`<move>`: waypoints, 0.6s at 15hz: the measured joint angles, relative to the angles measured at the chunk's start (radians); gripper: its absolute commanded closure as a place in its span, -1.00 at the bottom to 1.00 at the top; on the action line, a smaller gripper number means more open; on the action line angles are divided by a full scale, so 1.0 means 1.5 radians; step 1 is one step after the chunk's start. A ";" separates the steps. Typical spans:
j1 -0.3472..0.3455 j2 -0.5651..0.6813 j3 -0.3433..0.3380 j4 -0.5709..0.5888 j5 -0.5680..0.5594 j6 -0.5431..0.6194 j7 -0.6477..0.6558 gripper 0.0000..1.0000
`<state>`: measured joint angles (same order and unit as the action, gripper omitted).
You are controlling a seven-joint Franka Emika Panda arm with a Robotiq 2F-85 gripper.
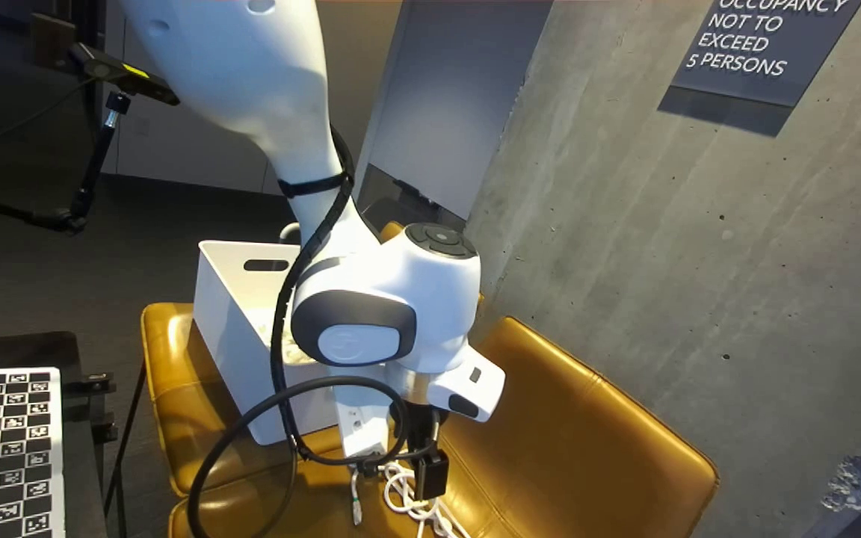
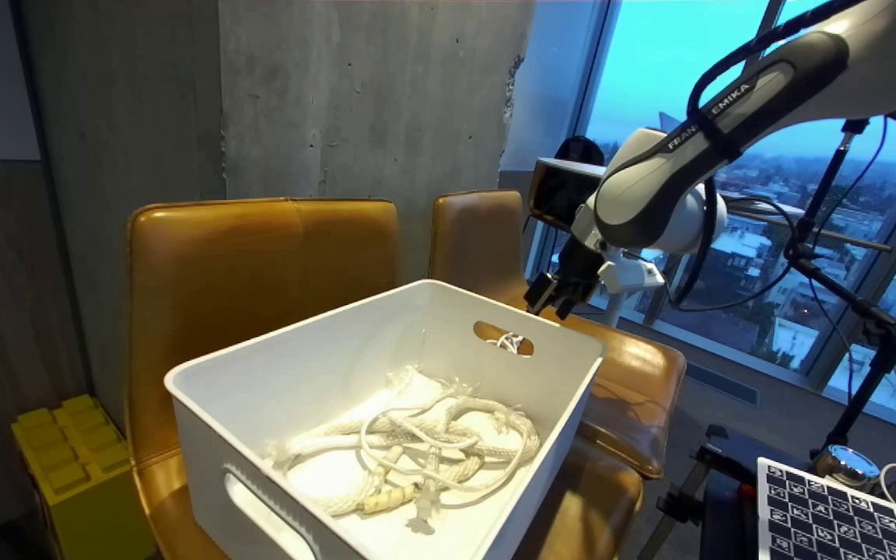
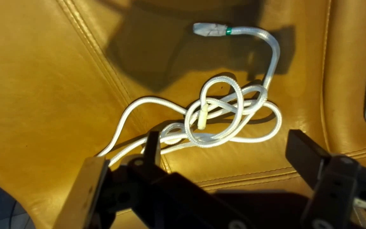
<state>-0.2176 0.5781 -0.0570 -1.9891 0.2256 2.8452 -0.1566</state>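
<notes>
Black two-fingered hand (image 3: 224, 143) with fingers (image 3: 152, 146) spread wide, seat leather visible between the tips. Nearest to it: a white, round, braided cord (image 3: 240, 101), lying in loose crossing loops on the tan leather bench (image 3: 59, 79), a chair seat with stitched seams. In the wrist view the tangle sits just ahead of the fingertips, mostly between their lines; some strands pass behind the finger at that view's left. Whether finger and cord touch, cannot tell. The whitish taped end (image 3: 211, 29) of the cord, banded narrowly in green, curls out farthest from the hand, in dark shadow; the cream-coloured tip (image 3: 202, 117) lies among the loops, closer in. Near the hand, on a neighbouring tan chair, stands a deep white rectangular bin (image 2: 339, 373) holding off-white ropes (image 2: 487, 449) with frayed ends; in that exterior view the hand shows past its slotted far end. A black cable (image 1: 279, 351) strapped to the robot's arm loops down beside the hand. Past the chair back from the hand, a grey concrete wall (image 1: 625, 261) bearing a dark lettered sign (image 1: 737, 67). Well apart from the hand in both exterior views, a flat black-and-white patterned board (image 1: 4, 448).
</notes>
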 measured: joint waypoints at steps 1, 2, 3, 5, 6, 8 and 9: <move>0.003 0.014 0.001 0.012 0.000 0.001 0.018 -1.00; 0.006 0.028 0.001 0.027 0.000 0.001 0.035 -1.00; 0.008 0.043 0.001 0.044 0.000 0.001 0.050 -1.00; 0.010 0.075 0.000 0.080 -0.001 0.000 0.077 -1.00; 0.010 0.091 -0.001 0.098 -0.001 0.000 0.087 -1.00; 0.010 0.125 -0.006 0.130 -0.002 -0.001 0.106 -1.00; 0.010 0.142 -0.009 0.144 -0.002 -0.001 0.114 -1.00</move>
<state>-0.2023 0.7914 -0.0700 -1.7732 0.2231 2.8436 0.0140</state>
